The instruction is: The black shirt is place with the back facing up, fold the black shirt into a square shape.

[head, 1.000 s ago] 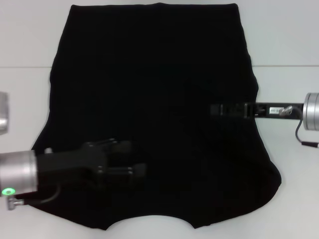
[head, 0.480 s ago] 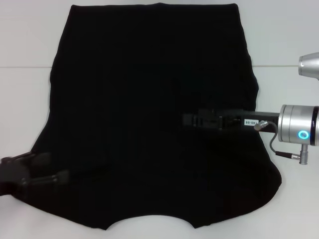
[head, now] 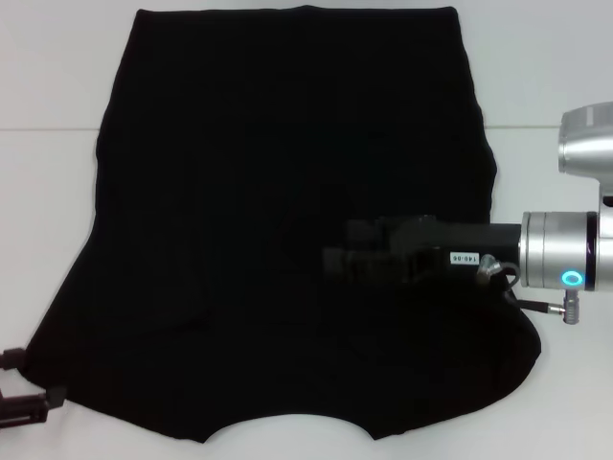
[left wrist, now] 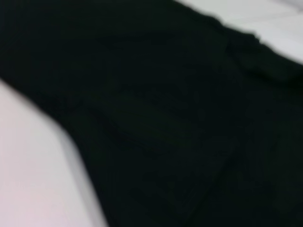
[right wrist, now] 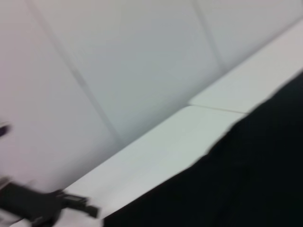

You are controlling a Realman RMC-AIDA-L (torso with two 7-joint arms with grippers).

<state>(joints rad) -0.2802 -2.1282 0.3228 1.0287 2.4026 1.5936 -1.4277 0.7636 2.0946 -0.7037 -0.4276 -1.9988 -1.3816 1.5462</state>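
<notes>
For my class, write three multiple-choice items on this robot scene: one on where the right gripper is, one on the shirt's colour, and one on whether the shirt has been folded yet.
1. Where is the right gripper?
A. Over the shirt's right half
B. Off the table's far edge
C. At the near left corner

2. What colour is the shirt?
A. White
B. Black
C. Red

3. What state is the shirt in?
A. Folded into a square
B. Rolled up
C. Spread out flat

Answers:
1 A: the right gripper reaches in from the right above the black shirt.
2 B: the fabric is plain black on the white table.
3 C: it lies open, no square yet; the left gripper is at the near left corner.
</notes>
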